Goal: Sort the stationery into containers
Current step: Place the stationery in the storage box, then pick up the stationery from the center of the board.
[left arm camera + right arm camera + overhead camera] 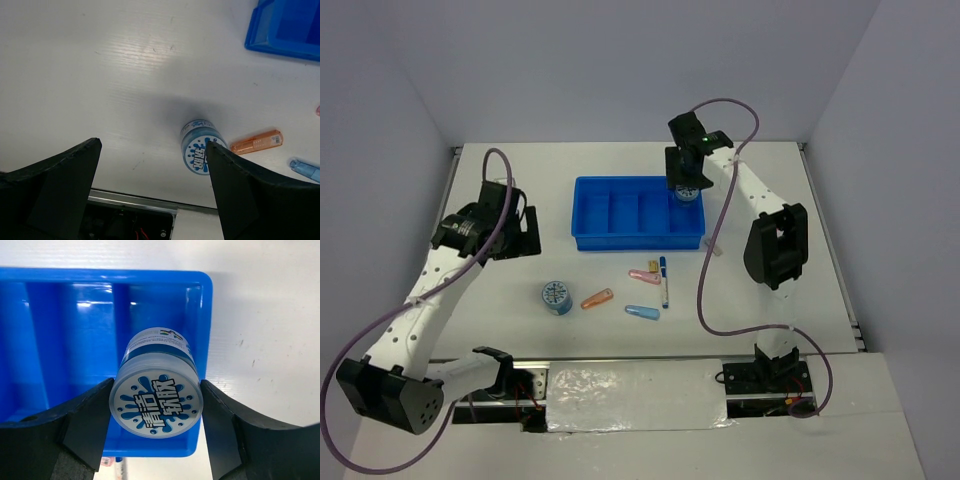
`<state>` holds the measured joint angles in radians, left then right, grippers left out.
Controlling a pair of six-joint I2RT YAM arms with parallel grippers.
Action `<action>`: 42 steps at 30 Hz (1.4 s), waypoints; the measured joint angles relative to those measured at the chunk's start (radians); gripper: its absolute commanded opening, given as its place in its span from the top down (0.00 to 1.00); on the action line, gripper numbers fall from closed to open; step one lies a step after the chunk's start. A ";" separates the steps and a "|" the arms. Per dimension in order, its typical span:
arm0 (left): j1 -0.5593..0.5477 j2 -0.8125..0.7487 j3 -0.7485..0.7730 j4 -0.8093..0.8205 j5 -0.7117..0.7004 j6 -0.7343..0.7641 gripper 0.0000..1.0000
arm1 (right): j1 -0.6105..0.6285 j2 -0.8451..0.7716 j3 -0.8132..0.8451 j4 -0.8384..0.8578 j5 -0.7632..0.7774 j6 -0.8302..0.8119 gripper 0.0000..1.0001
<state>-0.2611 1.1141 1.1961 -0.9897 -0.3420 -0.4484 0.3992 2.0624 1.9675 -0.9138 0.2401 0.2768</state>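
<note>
— Over the right-end compartment of the blue tray (pixel 578 212), what is the right claw (pixel 686 192) carrying?

— A round blue-white jar (pixel 156 390). Both fingers are clamped on its sides, and its printed face is turned toward the wrist camera. It hangs over that end compartment, close to the tray's right wall. I cannot tell whether it touches the compartment floor.

— And the left claw (pixel 152 144)?

— It is spread wide and grasps nothing. It sits off the tray's left end, above the white tabletop (pixel 500 300) and apart from every piece.

— Where is the rest of the stationery?

— All of it lies on the tabletop on the near side of the tray. The second jar (pixel 556 296) stands off the tray's near left corner, well apart from the tray. The orange capsule (pixel 597 298) lies just to the right of that jar without touching it. The blue capsule (pixel 642 312) is further right and the farthest piece from the tray. The pink capsule (pixel 643 275) lies nearer the tray's right half, with the tan block (pixel 651 266) just beside it. The white pen (pixel 664 281) lies close on their right, roughly square to the tray's long side.
</note>
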 measured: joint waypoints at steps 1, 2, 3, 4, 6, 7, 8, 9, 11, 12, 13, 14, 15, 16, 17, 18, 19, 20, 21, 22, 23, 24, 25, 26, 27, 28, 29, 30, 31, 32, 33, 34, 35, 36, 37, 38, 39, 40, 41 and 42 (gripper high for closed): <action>0.000 0.010 -0.018 0.011 0.018 0.000 0.01 | -0.002 -0.001 -0.010 0.000 -0.001 -0.005 0.60; 0.000 0.016 -0.033 0.020 0.037 0.000 0.01 | -0.006 -0.001 -0.016 0.000 -0.002 -0.008 0.54; 0.000 0.021 -0.048 0.030 0.057 -0.001 0.01 | -0.008 -0.001 -0.020 0.000 -0.007 -0.010 0.48; -0.001 0.029 -0.060 0.036 0.074 -0.002 0.01 | -0.010 0.000 -0.022 0.001 -0.010 -0.012 0.34; -0.003 0.045 -0.080 0.057 0.111 -0.005 0.01 | -0.011 0.000 -0.022 0.003 -0.012 -0.015 0.23; -0.003 0.051 -0.092 0.072 0.126 -0.006 0.01 | -0.011 0.000 -0.022 0.005 -0.013 -0.018 0.12; -0.003 0.059 -0.106 0.085 0.143 -0.008 0.01 | -0.011 0.000 -0.022 0.008 -0.017 -0.021 0.11; -0.004 0.064 -0.121 0.100 0.159 -0.013 0.01 | -0.011 0.000 -0.022 0.011 -0.019 -0.027 0.11; -0.007 0.072 -0.147 0.121 0.182 -0.028 0.01 | -0.011 -0.001 -0.019 0.014 -0.025 -0.031 0.07; -0.010 0.076 -0.156 0.130 0.191 -0.031 0.01 | -0.011 -0.001 -0.016 0.017 -0.029 -0.032 0.07; -0.012 0.080 -0.164 0.138 0.196 -0.032 0.01 | -0.011 -0.001 -0.015 0.020 -0.037 -0.034 0.07; -0.014 0.082 -0.171 0.148 0.201 -0.035 0.01 | -0.013 -0.001 -0.015 0.023 -0.043 -0.035 0.06; -0.018 0.083 -0.180 0.159 0.203 -0.041 0.01 | -0.014 -0.001 -0.012 0.026 -0.051 -0.036 0.06; -0.020 0.083 -0.189 0.168 0.207 -0.051 0.01 | -0.014 -0.001 -0.007 0.026 -0.057 -0.036 0.06; -0.023 0.085 -0.199 0.176 0.208 -0.055 0.01 | -0.014 -0.001 -0.002 0.025 -0.063 -0.036 0.06; -0.024 0.089 -0.208 0.183 0.209 -0.057 0.01 | -0.014 -0.003 0.005 0.025 -0.068 -0.035 0.06; -0.025 0.095 -0.214 0.191 0.210 -0.058 0.01 | -0.014 -0.007 0.009 0.026 -0.074 -0.035 0.06; -0.027 0.102 -0.224 0.202 0.212 -0.061 0.01 | -0.014 -0.014 0.009 0.027 -0.083 -0.033 0.06; -0.029 0.110 -0.232 0.209 0.216 -0.063 0.01 | -0.014 -0.024 0.008 0.027 -0.090 -0.032 0.06; -0.031 0.120 -0.240 0.214 0.219 -0.068 0.01 | -0.014 -0.037 0.006 0.027 -0.100 -0.031 0.06; -0.033 0.131 -0.246 0.219 0.224 -0.076 0.01 | -0.014 -0.055 0.001 0.028 -0.108 -0.028 0.06; -0.037 0.143 -0.253 0.227 0.230 -0.081 0.01 | -0.014 -0.077 -0.007 0.031 -0.117 -0.027 0.06; -0.041 0.154 -0.255 0.230 0.235 -0.084 0.01 | -0.014 -0.099 -0.017 0.032 -0.124 -0.024 0.06; -0.048 0.165 -0.255 0.233 0.239 -0.089 0.01 | -0.014 -0.125 -0.032 0.035 -0.129 -0.024 0.06; -0.056 0.175 -0.255 0.236 0.240 -0.097 0.01 | -0.014 -0.150 -0.049 0.037 -0.133 -0.024 0.06; -0.069 0.184 -0.255 0.238 0.240 -0.106 0.01 | -0.013 -0.180 -0.073 0.038 -0.138 -0.024 0.06; -0.082 0.193 -0.254 0.239 0.239 -0.112 0.01 | -0.012 -0.204 -0.093 0.038 -0.142 -0.023 0.06; -0.096 0.201 -0.254 0.238 0.238 -0.120 0.01 | -0.010 -0.232 -0.116 0.039 -0.146 -0.023 0.06; -0.109 0.208 -0.254 0.237 0.236 -0.132 0.01 | -0.009 -0.254 -0.139 0.039 -0.148 -0.023 0.06; -0.122 0.213 -0.254 0.235 0.233 -0.142 0.01 | -0.007 -0.276 -0.163 0.039 -0.148 -0.023 0.06; -0.132 0.217 -0.254 0.232 0.231 -0.157 0.01 | -0.004 -0.294 -0.186 0.039 -0.148 -0.021 0.06; -0.140 0.218 -0.254 0.229 0.227 -0.164 0.01 | -0.002 -0.307 -0.207 0.039 -0.150 -0.021 0.06; -0.147 0.218 -0.254 0.223 0.219 -0.179 0.01 | 0.002 -0.320 -0.229 0.039 -0.151 -0.021 0.06; -0.153 0.218 -0.254 0.215 0.210 -0.190 0.01 | 0.005 -0.330 -0.248 0.037 -0.153 -0.020 0.06; -0.159 0.218 -0.254 0.206 0.201 -0.204 0.01 | 0.009 -0.339 -0.267 0.039 -0.154 -0.020 0.06; -0.164 0.218 -0.254 0.198 0.191 -0.216 0.01 | 0.013 -0.347 -0.285 0.039 -0.156 -0.020 0.06; -0.169 0.218 -0.254 0.194 0.185 -0.224 0.01 | 0.017 -0.354 -0.299 0.038 -0.159 -0.020 0.06; -0.171 0.218 -0.254 0.190 0.180 -0.237 0.01 | 0.020 -0.360 -0.309 0.038 -0.163 -0.019 0.06; -0.173 0.218 -0.256 0.189 0.175 -0.243 0.01 | 0.023 -0.365 -0.316 0.038 -0.167 -0.019 0.06; -0.175 0.218 -0.260 0.188 0.169 -0.249 0.01 | 0.024 -0.370 -0.321 0.038 -0.169 -0.017 0.06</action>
<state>-0.4362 1.3319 0.9360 -0.8013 -0.1730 -0.6975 0.4232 1.6924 1.6466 -0.8757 0.0711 0.2600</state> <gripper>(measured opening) 0.993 0.938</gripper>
